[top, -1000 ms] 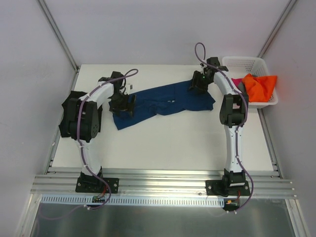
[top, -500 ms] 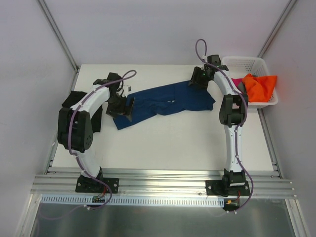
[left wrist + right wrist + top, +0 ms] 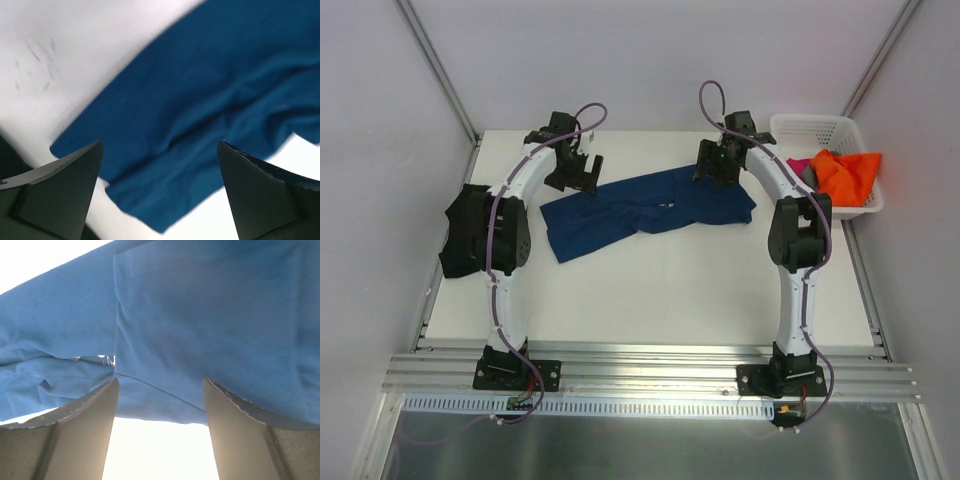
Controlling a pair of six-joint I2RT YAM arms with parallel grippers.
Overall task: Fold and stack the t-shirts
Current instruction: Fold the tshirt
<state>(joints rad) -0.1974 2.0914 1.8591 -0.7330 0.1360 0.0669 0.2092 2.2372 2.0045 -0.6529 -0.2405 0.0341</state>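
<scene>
The navy blue t-shirt (image 3: 650, 210) lies partly spread across the far half of the white table. My left gripper (image 3: 575, 175) is open and empty above the shirt's far left edge; in the left wrist view the gripper (image 3: 159, 145) hangs over the shirt's corner (image 3: 190, 130). My right gripper (image 3: 715, 165) is open and empty over the shirt's far right edge; in the right wrist view the gripper (image 3: 160, 380) straddles the hem (image 3: 210, 330) without touching it. Orange (image 3: 850, 175), magenta (image 3: 799, 165) and grey (image 3: 809, 180) shirts lie in the basket.
The white lattice basket (image 3: 810, 122) stands at the table's far right corner. A black mass (image 3: 460, 235) sits at the left edge by my left arm's elbow; I cannot tell cloth from arm there. Metal rails run along the near edge.
My left gripper has moved off the shirt's left part toward the far edge, and the elbow has swung back right. My right gripper has shifted slightly left. The shirt's left end now lies uncovered.
</scene>
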